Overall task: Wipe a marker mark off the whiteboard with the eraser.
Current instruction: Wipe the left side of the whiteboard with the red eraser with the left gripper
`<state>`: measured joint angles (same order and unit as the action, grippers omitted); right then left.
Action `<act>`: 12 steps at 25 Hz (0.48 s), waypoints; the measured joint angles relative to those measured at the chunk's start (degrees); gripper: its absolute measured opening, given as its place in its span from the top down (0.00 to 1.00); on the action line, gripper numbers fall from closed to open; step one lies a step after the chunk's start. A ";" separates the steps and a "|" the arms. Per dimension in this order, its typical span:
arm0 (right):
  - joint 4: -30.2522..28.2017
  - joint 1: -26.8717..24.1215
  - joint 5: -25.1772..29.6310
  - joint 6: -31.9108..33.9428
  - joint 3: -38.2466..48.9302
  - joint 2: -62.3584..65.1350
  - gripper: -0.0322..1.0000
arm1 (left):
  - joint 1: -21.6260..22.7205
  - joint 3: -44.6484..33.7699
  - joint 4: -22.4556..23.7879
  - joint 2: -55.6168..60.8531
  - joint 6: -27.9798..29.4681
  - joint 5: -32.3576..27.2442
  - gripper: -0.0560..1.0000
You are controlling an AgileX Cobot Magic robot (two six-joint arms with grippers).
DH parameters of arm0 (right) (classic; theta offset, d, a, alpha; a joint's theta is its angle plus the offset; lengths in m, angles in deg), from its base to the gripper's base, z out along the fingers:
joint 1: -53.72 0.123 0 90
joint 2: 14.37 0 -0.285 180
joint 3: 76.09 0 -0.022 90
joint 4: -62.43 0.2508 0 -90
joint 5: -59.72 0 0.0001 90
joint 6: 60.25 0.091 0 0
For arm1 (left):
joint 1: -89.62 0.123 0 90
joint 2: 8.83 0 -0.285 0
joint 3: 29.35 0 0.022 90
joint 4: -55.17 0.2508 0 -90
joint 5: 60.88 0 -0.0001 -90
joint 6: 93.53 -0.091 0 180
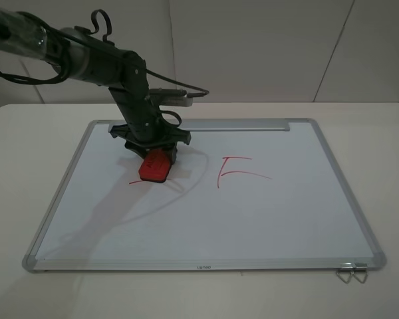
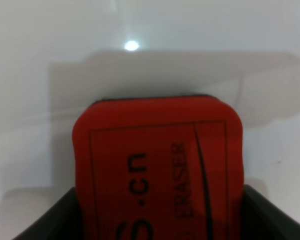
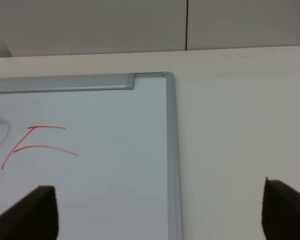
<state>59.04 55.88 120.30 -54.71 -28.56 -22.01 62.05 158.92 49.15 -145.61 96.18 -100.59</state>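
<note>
Red eraser [image 2: 157,165], clamped in left gripper [image 1: 157,157], slants onto the whiteboard [image 1: 253,219], long axis toward its near edge; right gripper [image 3: 162,215] spread wide.

The eraser [image 1: 154,166] covers part of a short red line; a larger red mark shows uncovered beside it. In the left wrist view the eraser's print runs off the edge. Of the right end effector [image 3: 157,210], only two dark fingertips [image 3: 32,215] show, cut off. Print on the whiteboard [image 1: 206,266] frame is too small to read.
</note>
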 joint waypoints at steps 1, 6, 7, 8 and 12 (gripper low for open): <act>0.00 0.00 0.00 0.00 0.00 0.00 0.27 | -0.83 1.15 0.13 -0.67 0.00 -0.37 0.40; 0.00 0.00 0.00 0.00 0.00 0.00 0.27 | -4.80 5.46 0.33 -3.61 -0.43 -1.59 0.40; 0.00 0.00 0.00 0.00 0.00 0.00 0.27 | -5.09 5.63 -0.06 -3.74 -0.55 -1.53 0.40; 0.00 0.00 0.00 0.00 0.00 0.00 0.27 | -5.23 5.76 -0.25 -3.78 -0.84 -1.53 0.40; 0.00 0.00 0.00 0.00 0.00 0.00 0.27 | -4.72 5.81 -1.46 -3.78 -3.38 -2.10 0.40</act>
<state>59.04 55.88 120.30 -54.71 -28.56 -22.01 57.32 164.73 47.70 -149.39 92.80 -102.69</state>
